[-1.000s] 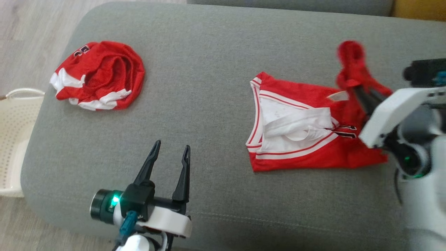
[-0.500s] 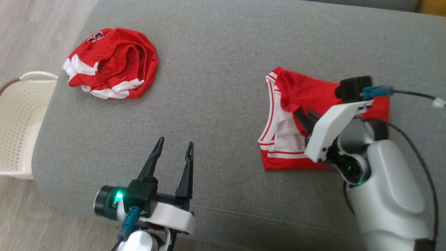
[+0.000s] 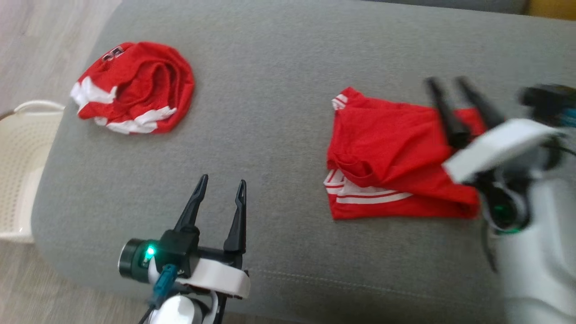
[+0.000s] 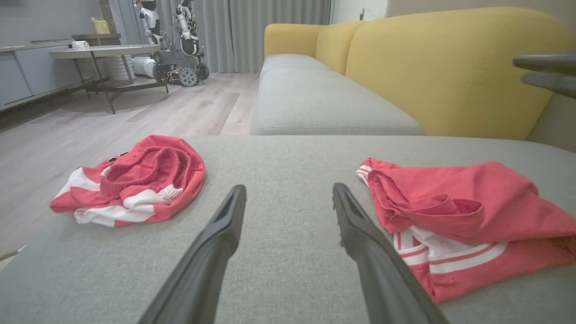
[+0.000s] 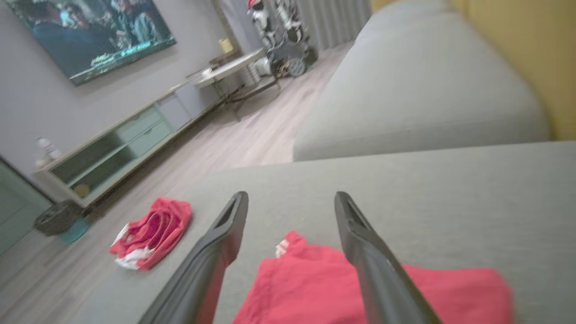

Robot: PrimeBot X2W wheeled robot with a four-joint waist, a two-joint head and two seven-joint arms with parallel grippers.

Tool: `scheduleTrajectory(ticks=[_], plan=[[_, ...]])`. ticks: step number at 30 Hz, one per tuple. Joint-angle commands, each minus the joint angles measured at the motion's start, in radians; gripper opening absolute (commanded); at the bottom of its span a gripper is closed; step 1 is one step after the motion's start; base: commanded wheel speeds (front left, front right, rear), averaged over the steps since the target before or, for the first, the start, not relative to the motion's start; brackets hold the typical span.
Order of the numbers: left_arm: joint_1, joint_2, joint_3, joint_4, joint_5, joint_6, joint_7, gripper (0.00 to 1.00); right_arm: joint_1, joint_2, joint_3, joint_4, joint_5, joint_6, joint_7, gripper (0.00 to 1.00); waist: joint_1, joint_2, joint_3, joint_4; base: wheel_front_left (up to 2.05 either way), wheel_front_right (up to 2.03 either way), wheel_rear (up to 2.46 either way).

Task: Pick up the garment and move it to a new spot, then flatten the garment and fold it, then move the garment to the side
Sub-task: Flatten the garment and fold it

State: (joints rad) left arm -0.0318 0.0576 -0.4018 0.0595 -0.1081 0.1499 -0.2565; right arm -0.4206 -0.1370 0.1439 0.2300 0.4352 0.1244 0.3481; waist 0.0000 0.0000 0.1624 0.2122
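Right gripper (image 3: 444, 82) jaws just sprang apart and let go of the red jersey (image 3: 391, 148). Its bottom half now lies folded over the white-trimmed front, on the right of the grey cushion (image 3: 279, 90). One fold looks done; the move aside is pending. Left gripper (image 3: 223, 179) jaws apart, empty. The blurred right arm hides the jersey's right edge.

A home living room is showing itself: yellow sofa (image 5: 517, 45) standing at one o'clock, television (image 5: 94, 36) hanging at ten o'clock over a low cabinet (image 5: 126, 144).

The garment (image 3: 396, 148) is soft cloth, the cushion (image 3: 279, 90) seemingly coarse matt weave.
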Motion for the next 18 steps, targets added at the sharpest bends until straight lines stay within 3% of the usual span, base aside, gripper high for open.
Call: scheduleTrajectory(ticks=[1, 6, 11, 17, 18], plan=[[-0.029, -0.007, 0.041, -0.045, 0.002, 0.006, -0.005, 1.00, 0.014, -0.010, 0.000, -0.057, -0.008, 0.006, -0.046, 1.00, 0.0000, 0.0000, -0.009, -0.022, 0.00, 0.00, 0.00], [-0.025, -0.007, 0.051, -0.064, 0.012, 0.002, -0.005, 1.00, 0.083, -0.061, -0.025, -0.075, -0.038, 0.006, -0.199, 1.00, 0.0000, 0.0000, -0.021, -0.069, 0.00, 0.00, 0.00], [-0.017, -0.007, 0.055, -0.072, 0.020, 0.002, -0.005, 1.00, 0.169, -0.055, -0.039, -0.048, -0.064, 0.006, -0.325, 1.00, 0.0000, 0.0000, -0.034, -0.092, 0.00, 0.00, 0.00], [-0.009, -0.007, 0.053, -0.073, 0.025, -0.005, -0.005, 1.00, 0.216, -0.053, -0.009, -0.009, -0.089, 0.006, -0.363, 1.00, 0.0000, 0.0000, -0.043, -0.092, 0.00, 0.00, 0.00], [-0.009, -0.007, 0.052, -0.071, 0.026, -0.007, -0.005, 1.00, 0.215, -0.054, 0.002, -0.001, -0.090, 0.006, -0.365, 0.45, 0.0000, 0.0000, -0.044, -0.088, 0.00, 0.00, 0.00]])
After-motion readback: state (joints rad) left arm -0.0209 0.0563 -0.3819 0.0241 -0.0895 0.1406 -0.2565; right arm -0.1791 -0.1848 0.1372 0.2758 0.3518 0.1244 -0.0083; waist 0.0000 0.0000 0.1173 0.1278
